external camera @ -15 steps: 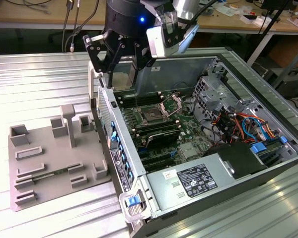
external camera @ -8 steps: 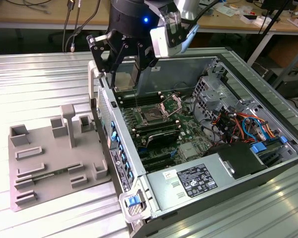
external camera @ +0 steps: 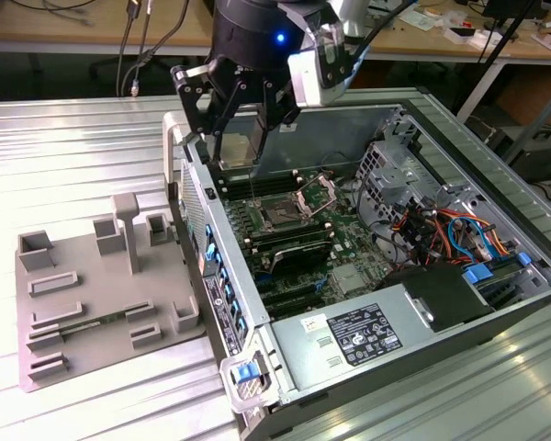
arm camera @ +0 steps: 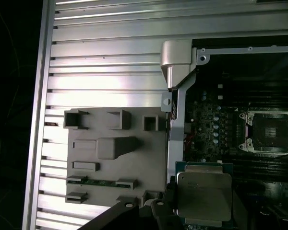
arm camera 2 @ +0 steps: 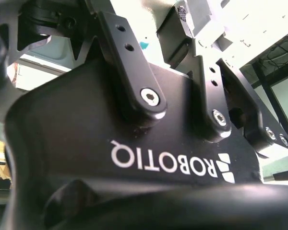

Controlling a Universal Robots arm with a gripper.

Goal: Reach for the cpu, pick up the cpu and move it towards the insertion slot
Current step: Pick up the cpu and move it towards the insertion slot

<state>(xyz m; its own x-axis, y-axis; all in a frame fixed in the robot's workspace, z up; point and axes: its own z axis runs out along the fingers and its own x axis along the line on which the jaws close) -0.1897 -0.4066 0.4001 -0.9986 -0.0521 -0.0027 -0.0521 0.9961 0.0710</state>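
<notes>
My gripper (external camera: 241, 138) is holding the cpu (external camera: 240, 150) above the open case.

My fingers are hiding the chip's edges; in the first wrist view the cpu (arm camera: 203, 194) is hanging clamped, apart from the insertion slot (arm camera: 270, 132).

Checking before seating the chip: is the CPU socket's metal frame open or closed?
Open: the insertion slot shows its dark bare middle, with the hinged frame tipped up behind it.

Silvery-topped, green-edged cpu (arm camera: 203, 194); black pincer (external camera: 241, 138); grey tray (external camera: 92, 303); green circuit board (external camera: 349, 241).
</notes>
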